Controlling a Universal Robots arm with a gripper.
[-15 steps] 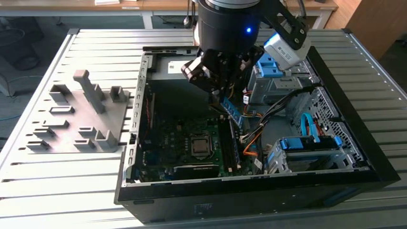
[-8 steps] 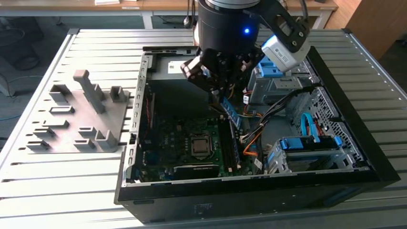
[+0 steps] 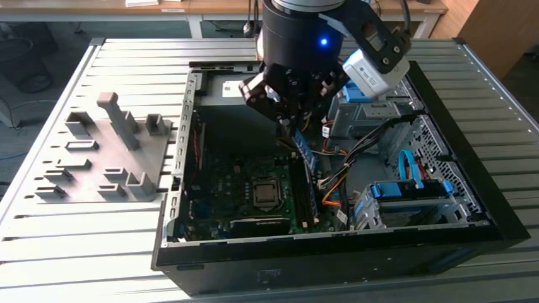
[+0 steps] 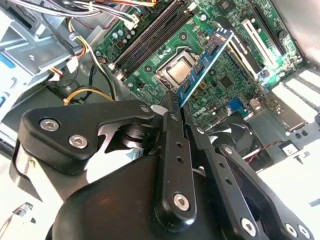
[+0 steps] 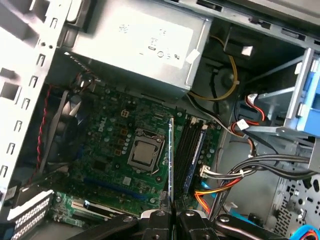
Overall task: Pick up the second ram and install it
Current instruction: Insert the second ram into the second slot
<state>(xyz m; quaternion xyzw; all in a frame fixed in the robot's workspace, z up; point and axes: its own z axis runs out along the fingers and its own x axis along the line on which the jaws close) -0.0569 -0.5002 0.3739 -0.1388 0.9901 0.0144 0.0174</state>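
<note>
My gripper (image 3: 291,129) hangs inside the open computer case (image 3: 471,208), shut on one end of the second ram (image 3: 303,151), a thin blue-green stick. In the second wrist view the ram (image 4: 202,65) runs out from the gripper (image 4: 172,101) over the motherboard (image 4: 235,85), crossing beside the processor socket (image 4: 177,70). In the first wrist view the ram (image 5: 171,160) is edge-on, above the board between the socket (image 5: 145,152) and the memory slots (image 5: 185,150); it stands in the gripper (image 5: 171,212). A similar blue stick (image 5: 193,160) sits in one slot.
A grey fixture plate with upright blocks (image 3: 110,151) lies on the slatted table at the exterior view's left. Inside the case are the power supply (image 5: 135,40), a fan (image 5: 67,125), bundled cables (image 5: 220,175) and a blue drive cage (image 3: 413,192).
</note>
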